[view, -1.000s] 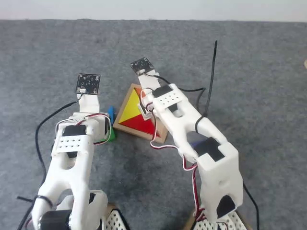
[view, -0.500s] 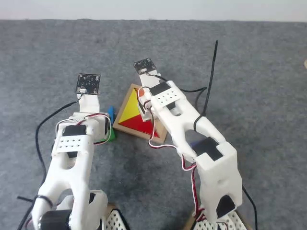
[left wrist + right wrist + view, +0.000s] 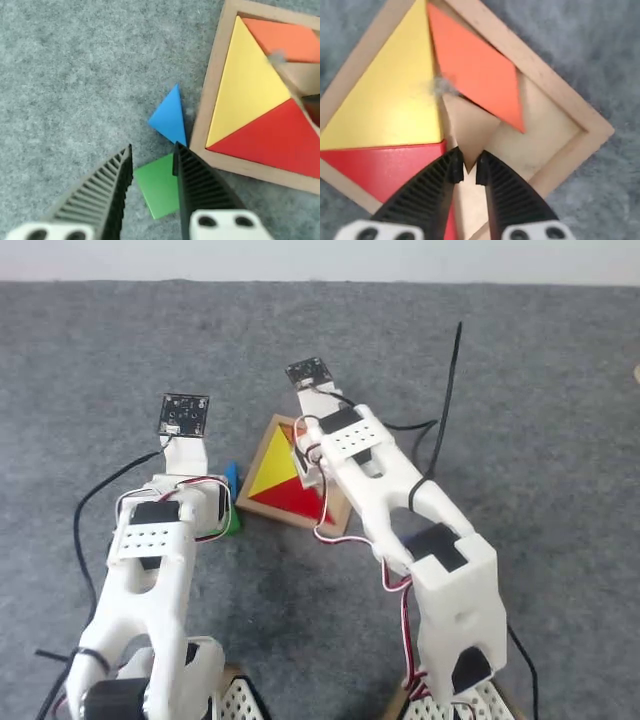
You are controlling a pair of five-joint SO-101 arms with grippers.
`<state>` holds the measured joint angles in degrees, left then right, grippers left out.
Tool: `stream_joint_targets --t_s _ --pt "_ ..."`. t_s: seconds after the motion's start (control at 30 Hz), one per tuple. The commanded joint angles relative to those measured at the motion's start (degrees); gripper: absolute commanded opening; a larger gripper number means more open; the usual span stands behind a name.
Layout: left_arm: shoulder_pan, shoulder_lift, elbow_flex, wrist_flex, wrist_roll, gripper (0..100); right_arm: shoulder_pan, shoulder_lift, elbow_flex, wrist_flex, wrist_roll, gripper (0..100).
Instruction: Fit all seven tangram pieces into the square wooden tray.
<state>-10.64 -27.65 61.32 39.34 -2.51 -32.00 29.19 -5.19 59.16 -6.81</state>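
The square wooden tray (image 3: 257, 465) lies between the arms. In it sit a yellow triangle (image 3: 390, 95), a red triangle (image 3: 385, 162) and an orange parallelogram (image 3: 475, 67), with bare wood (image 3: 545, 135) beside them. My right gripper (image 3: 467, 162) hangs just over the tray's middle, its jaws open only a narrow gap and holding nothing. Outside the tray's rim (image 3: 207, 100) lie a blue triangle (image 3: 169, 117) and a green square (image 3: 157, 185). My left gripper (image 3: 152, 155) is open above the green square, one finger on each side of it.
Grey carpet (image 3: 520, 390) covers the whole table. A black cable (image 3: 440, 410) runs from the right arm toward the far side. The blue triangle (image 3: 231, 478) and green square (image 3: 234, 523) lie close against the left arm's head.
The right arm has shifted slightly farther over the tray. The left arm and the pieces have kept still.
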Motion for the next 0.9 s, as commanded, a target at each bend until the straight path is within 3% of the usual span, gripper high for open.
stream_joint_targets --t_s 0.0,0.27,0.43,0.53,0.87 --pt "0.35 -0.09 -0.48 -1.23 -0.44 13 3.03 -4.26 -3.87 0.22 0.97 1.6" --pt "0.35 -0.09 -0.48 -1.23 -0.44 13 4.53 -12.79 -3.69 -1.63 1.05 1.9" --pt "0.35 -0.09 -0.48 -1.23 -0.44 13 5.58 -11.47 -3.43 -6.11 1.41 2.0" --pt "0.35 -0.09 -0.48 -1.23 -0.44 13 5.32 -7.78 -3.6 -8.92 5.36 2.0" --pt "0.44 -0.09 -0.48 -1.23 -0.44 13 3.3 -12.7 -2.9 0.48 7.03 1.6"
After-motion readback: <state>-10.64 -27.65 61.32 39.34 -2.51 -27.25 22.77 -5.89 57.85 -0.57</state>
